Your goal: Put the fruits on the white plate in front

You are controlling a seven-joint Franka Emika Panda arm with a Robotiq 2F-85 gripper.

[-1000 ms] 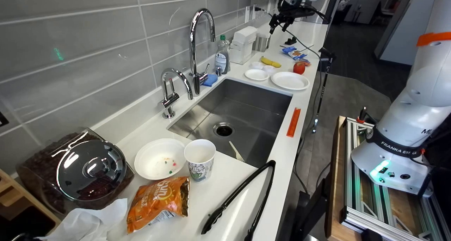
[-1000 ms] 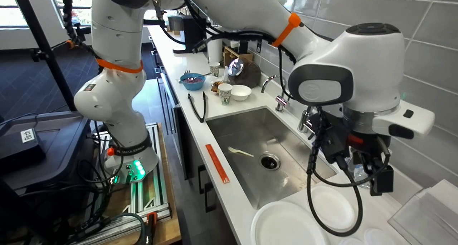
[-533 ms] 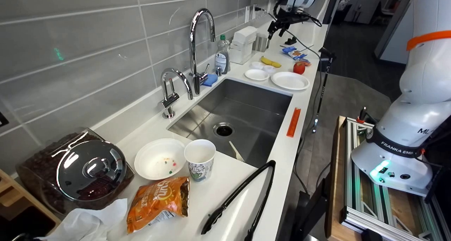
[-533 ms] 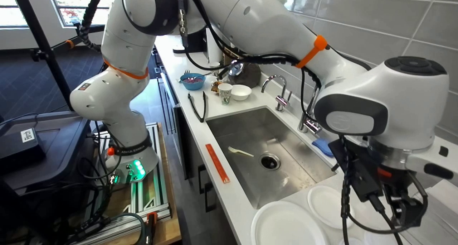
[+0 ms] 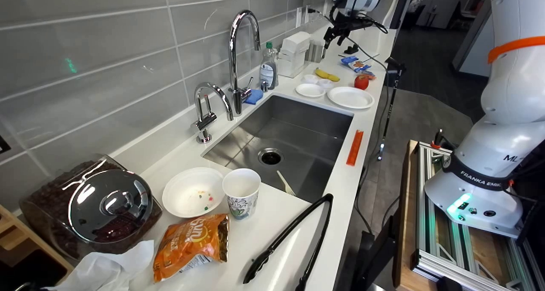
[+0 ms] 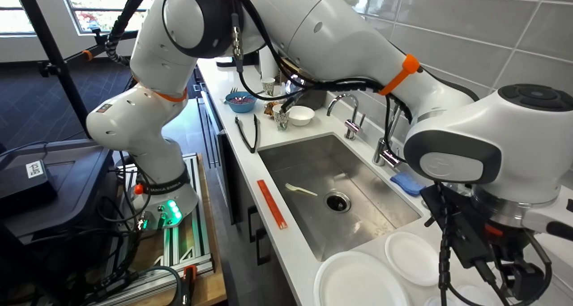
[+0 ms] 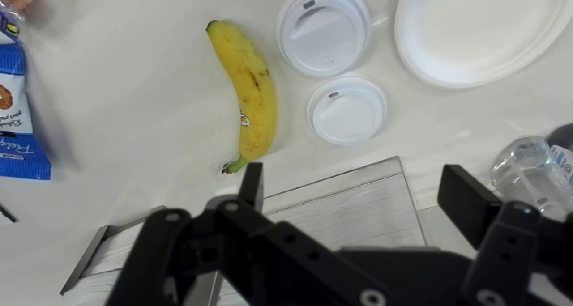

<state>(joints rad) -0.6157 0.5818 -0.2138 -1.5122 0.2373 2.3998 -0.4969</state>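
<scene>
The curved yellow banana (image 7: 255, 91) lies on the white counter (image 7: 152, 82); the round red apple (image 5: 361, 82) sits just beside the large flat round white plate (image 5: 351, 97); neither is on it; the black two-fingered gripper (image 7: 358, 192) is spread wide, empty; straight down it could strike the clear box of white paper (image 7: 349, 207), and a low sweep could shove the round white plastic lids (image 7: 323, 35) beside the banana; the apple might roll if pinched off-centre; a smaller round white plate (image 7: 481, 28) invites a misplaced drop.

Both exterior views share the sink (image 5: 298, 138), looking down on it from opposite ends: past the chip bag (image 5: 193, 244), near at lower left, or over the white plate (image 6: 360, 283) at bottom. The wrist view looks steeply down, close above the banana (image 7: 254, 93).
</scene>
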